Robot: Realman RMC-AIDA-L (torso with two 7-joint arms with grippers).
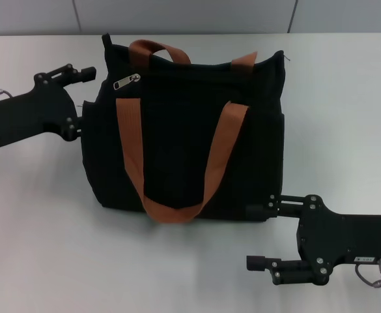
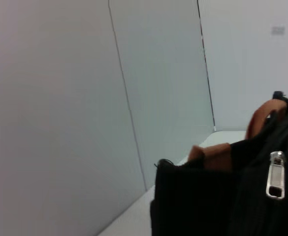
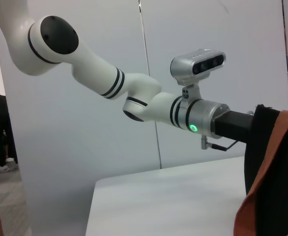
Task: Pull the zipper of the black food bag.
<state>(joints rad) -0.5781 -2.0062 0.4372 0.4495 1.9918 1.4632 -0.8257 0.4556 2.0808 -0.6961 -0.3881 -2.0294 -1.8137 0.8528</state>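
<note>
The black food bag (image 1: pixel 190 130) lies on the white table with its two orange-brown handles (image 1: pixel 177 208) on top. The silver zipper pull (image 1: pixel 126 81) sits near the bag's top left corner. It also shows in the left wrist view (image 2: pixel 275 174) on the bag (image 2: pixel 198 206). My left gripper (image 1: pixel 81 101) is open just beside the bag's left side, level with the zipper end. My right gripper (image 1: pixel 264 233) is open at the bag's near right corner, its upper finger (image 1: pixel 273 203) against the bag's bottom edge. The right wrist view shows the bag's edge (image 3: pixel 264 147) and my left arm (image 3: pixel 148 103).
The white table (image 1: pixel 40 228) extends around the bag on all sides. A light wall (image 1: pixel 177 13) rises behind the table's far edge. Nothing else stands on the table.
</note>
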